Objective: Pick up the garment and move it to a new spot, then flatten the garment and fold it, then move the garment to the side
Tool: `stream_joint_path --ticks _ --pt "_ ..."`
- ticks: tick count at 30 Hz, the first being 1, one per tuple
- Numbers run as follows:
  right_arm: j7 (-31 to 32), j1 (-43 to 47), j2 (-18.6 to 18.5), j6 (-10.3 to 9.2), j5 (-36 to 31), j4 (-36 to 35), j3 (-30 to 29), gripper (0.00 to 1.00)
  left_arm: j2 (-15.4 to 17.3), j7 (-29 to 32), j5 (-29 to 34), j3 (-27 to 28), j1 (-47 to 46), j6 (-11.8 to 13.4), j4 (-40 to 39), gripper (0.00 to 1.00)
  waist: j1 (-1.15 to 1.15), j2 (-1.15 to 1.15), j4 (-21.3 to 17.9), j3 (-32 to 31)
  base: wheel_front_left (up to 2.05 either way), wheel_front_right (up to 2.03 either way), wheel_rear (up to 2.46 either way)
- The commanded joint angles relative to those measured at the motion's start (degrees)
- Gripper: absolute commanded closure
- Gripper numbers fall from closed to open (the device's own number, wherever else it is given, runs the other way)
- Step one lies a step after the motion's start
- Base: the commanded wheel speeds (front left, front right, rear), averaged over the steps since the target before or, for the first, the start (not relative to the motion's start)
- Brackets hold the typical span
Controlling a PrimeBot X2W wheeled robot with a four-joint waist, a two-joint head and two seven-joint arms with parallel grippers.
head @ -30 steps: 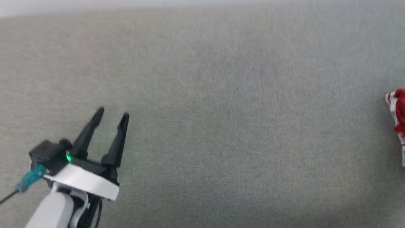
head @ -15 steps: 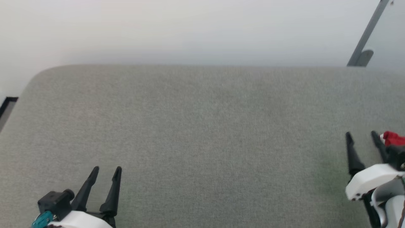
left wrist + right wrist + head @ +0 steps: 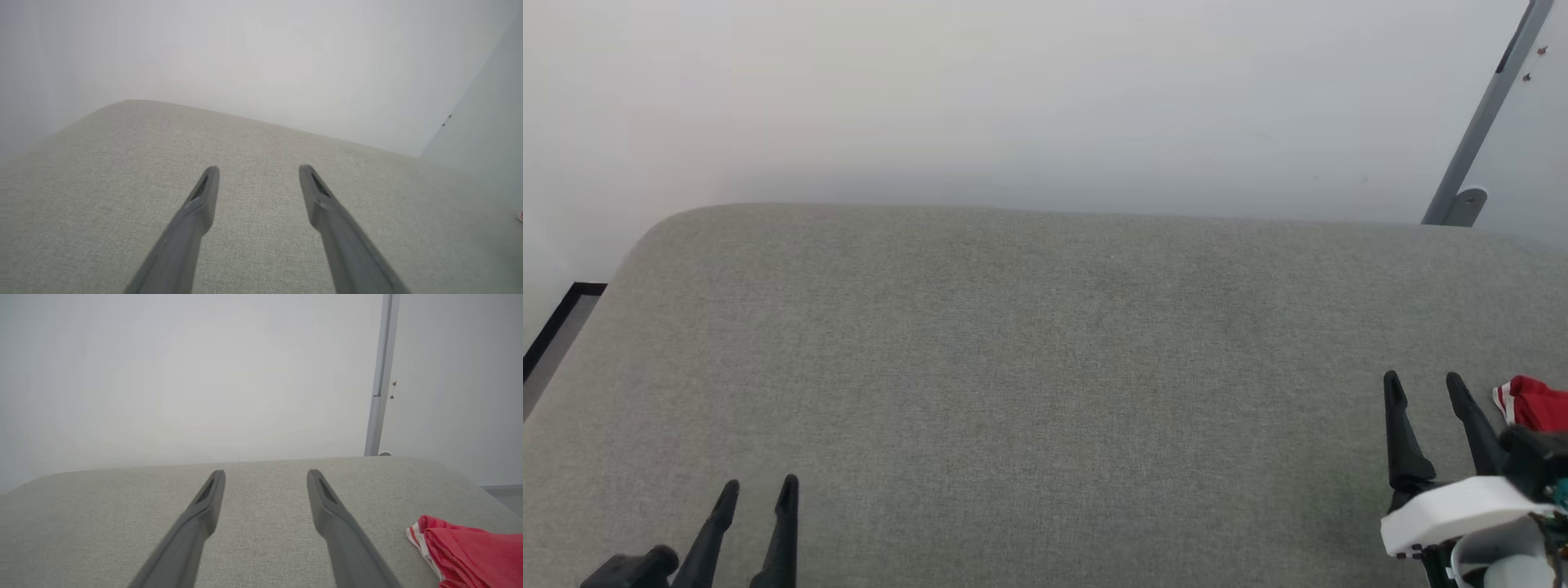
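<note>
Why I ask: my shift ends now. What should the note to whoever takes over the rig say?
Left end effector: open, empty, above the grey cushion, near left.
Right end effector: open, empty, just left of the garment, not touching.
Garment: folded, at the cushion's right side.
Done: the garment is folded and set aside at the right.
To do: likely nothing but drawing the arms back to rest.

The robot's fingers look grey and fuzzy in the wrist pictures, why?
Left wrist view: the left gripper is soft and pale, probably too near the lens; right wrist view: the right gripper looks the same; head view: both crisp and black.
</note>
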Motion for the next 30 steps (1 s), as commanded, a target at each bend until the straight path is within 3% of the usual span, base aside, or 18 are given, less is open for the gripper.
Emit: stream_joint_path --ticks 1,12,25,26,30 --pt "-0.40 0.92 0.26 -0.13 -0.07 -0.70 -0.16 0.00 0.24 -0.27 0.78 0.41 0.88 0.15 -0.53 0.00 0.00 -0.01 0.20 -0.13 0.00 0.00 0.00" --pt "-0.52 7.09 2.23 -0.12 -1.53 -7.30 -2.60 0.00 0.04 -0.27 1.34 1.62 3.67 0.15 -3.31 0.00 0.00 -0.01 1.40 -0.56 0.00 0.00 0.00" --pt "0.57 7.60 3.26 -0.12 -1.47 -8.19 -3.26 0.00 0.42 -0.28 1.07 1.68 3.56 0.15 -4.66 0.00 0.00 -0.01 0.56 -0.45 0.00 0.00 0.00" --pt "0.43 7.39 3.12 0.00 -1.01 -7.87 -3.27 1.00 0.08 0.03 0.94 1.52 3.42 -0.01 -4.26 1.00 0.00 -0.01 0.57 -0.45 0.00 0.00 0.00" --pt "0.58 8.58 3.72 0.00 -0.72 -5.65 -3.27 1.00 -1.36 0.41 0.76 0.92 3.57 -0.01 -2.13 1.00 0.00 -0.01 0.55 -0.43 0.00 0.00 0.00"
